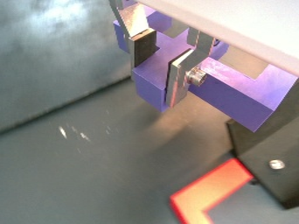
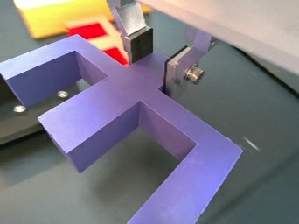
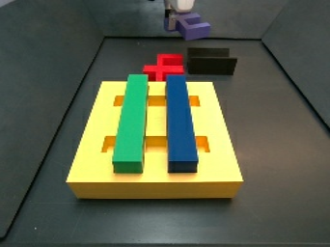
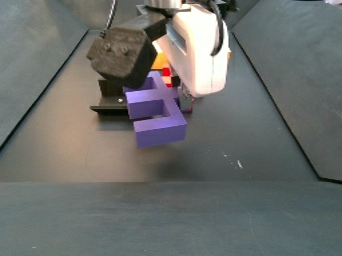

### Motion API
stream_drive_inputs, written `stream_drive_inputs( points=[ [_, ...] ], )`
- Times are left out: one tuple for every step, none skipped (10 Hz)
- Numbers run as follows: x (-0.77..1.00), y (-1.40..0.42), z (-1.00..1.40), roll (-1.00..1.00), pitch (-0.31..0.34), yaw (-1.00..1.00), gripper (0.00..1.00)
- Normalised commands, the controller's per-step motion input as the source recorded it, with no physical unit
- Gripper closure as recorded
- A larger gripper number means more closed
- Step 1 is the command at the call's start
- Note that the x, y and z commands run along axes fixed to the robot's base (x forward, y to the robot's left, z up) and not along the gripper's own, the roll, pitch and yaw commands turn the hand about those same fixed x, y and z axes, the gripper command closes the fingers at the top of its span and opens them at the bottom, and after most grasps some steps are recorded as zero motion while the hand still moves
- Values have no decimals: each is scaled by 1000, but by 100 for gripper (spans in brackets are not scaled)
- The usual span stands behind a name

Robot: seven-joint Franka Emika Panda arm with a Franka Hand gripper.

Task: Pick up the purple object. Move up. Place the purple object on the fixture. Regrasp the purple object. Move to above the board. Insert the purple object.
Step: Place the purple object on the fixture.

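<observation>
My gripper [image 1: 160, 70] is shut on the purple object [image 1: 239, 92], a matte purple cross-like block, with the silver fingers on either side of its stub. It holds the block in the air, off the floor, in both side views [image 3: 194, 26] [image 4: 158, 120]. The block also fills a wrist view [image 2: 117, 109]. The black fixture [image 3: 210, 60] stands just below and beside the block, also seen in a wrist view [image 1: 267, 153] and a side view [image 4: 107, 100]. The yellow board [image 3: 91, 145] lies nearer the camera, apart from the gripper [image 3: 178, 14].
A green bar [image 3: 131, 121] and a long dark-blue bar [image 3: 180, 121] lie across the board's slots. A red cross-shaped block [image 3: 164, 66] lies on the floor between the board and the fixture, and also shows in a wrist view [image 1: 211, 192]. Dark walls enclose the floor.
</observation>
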Motion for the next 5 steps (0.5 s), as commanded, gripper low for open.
stream_drive_inputs(
  points=[
    [186, -194, 103, -534, 40, 611, 100],
    [206, -223, 94, -297, 60, 697, 100],
    [229, -214, 146, -126, 89, 731, 100],
    [186, -197, 200, -9, 63, 786, 100],
    [186, -186, 186, 0, 74, 794, 100]
  ],
)
